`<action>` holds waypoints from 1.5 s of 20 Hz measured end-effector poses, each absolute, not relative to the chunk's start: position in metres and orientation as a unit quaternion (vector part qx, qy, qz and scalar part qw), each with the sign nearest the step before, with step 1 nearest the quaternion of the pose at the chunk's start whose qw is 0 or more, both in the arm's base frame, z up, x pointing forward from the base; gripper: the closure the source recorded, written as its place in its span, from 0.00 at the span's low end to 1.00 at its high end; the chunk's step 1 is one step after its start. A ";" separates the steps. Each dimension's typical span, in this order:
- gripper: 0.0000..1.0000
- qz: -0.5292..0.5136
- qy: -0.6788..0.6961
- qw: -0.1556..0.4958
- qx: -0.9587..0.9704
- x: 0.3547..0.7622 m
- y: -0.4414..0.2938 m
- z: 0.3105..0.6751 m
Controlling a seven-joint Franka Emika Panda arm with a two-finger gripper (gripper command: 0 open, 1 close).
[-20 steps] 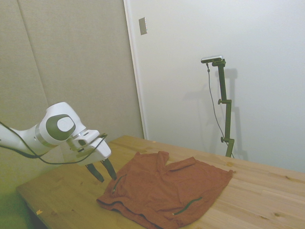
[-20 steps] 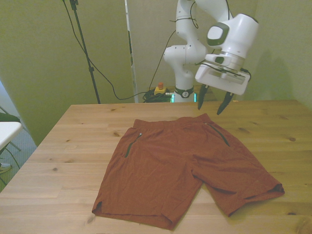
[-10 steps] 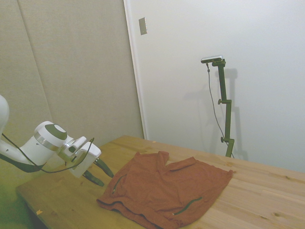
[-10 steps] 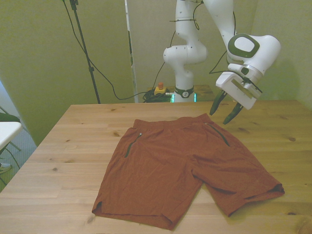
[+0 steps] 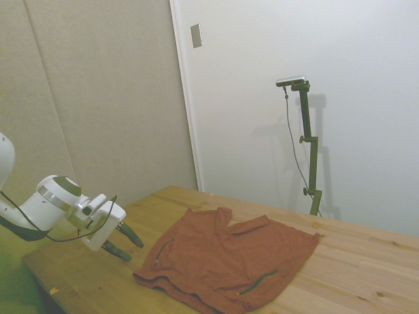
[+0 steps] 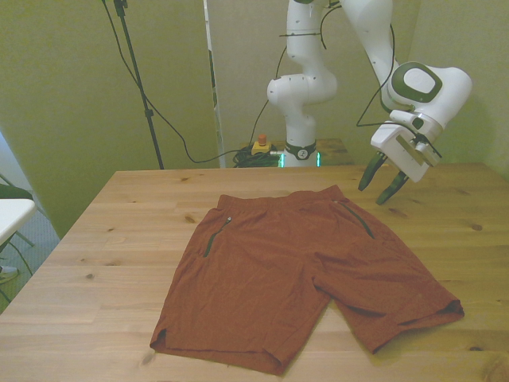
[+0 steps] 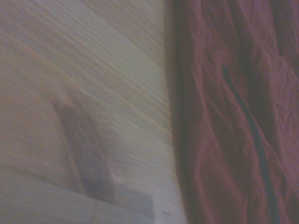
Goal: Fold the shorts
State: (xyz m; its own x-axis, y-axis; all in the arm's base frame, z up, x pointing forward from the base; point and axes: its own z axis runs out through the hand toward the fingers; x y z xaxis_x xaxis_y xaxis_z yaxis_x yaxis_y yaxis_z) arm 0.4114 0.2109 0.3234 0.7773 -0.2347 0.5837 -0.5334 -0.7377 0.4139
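Fingers spread apart, empty; white two-finger gripper (image 6: 383, 181) hangs beside flat rust-orange cloth shorts (image 6: 302, 274). Recommend pinching one waistband corner only, lifting clear of wooden table (image 6: 119, 239).

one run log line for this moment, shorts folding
stage: approach | gripper: open, empty, above wooden table, off waistband corner | rust-orange cloth shorts: flat, unfolded, untouched

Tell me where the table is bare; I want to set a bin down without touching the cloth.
Bare wood lies between the shorts and the table edge on the front view's left. The front view's right is crowded by the open gripper.
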 end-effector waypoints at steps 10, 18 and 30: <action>0.00 0.236 -0.239 0.366 0.868 0.427 0.161 0.311; 1.00 0.220 -0.229 0.404 0.858 0.422 0.158 0.304; 1.00 0.206 -0.215 0.419 0.858 0.419 0.158 0.293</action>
State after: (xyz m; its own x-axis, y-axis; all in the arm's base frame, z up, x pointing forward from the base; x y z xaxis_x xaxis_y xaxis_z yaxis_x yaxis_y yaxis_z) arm 0.4194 0.1581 0.2929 0.8223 -0.1969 0.5340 -0.5423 -0.5558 0.6301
